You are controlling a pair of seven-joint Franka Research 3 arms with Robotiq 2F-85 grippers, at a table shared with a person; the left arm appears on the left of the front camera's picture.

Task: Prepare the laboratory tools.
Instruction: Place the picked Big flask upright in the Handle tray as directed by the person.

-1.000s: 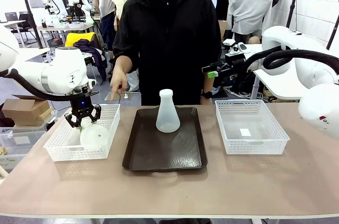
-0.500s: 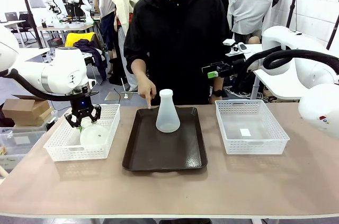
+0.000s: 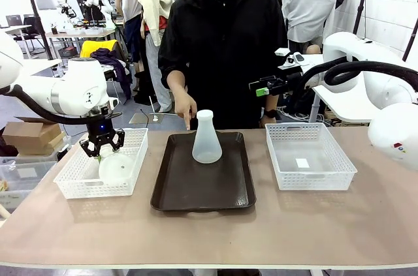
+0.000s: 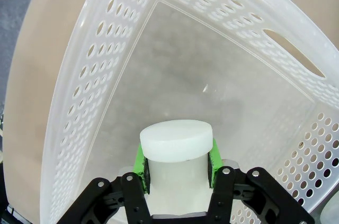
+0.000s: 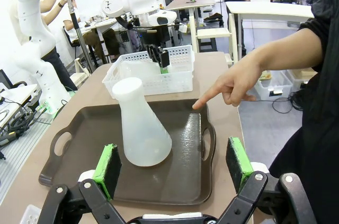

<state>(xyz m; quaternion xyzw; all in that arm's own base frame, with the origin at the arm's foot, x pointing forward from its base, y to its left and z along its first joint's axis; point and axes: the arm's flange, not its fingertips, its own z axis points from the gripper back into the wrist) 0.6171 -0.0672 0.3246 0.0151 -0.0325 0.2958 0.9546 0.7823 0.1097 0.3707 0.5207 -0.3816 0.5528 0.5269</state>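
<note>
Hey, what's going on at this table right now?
The left gripper is shut on the neck of a flask inside the left basket. A second flask stands upright on the brown tray. The person's hand points a finger down toward the tray's far edge, beside that flask. The right gripper hangs open above the tray, facing that flask. The right basket holds no flask.

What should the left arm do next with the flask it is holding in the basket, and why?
Probably lift it straight up. The left gripper has its jaws shut on the neck of the flask lying in the left mesh basket, while the person's hand points at the dark brown tray, where the other flask already stands upright.
</note>
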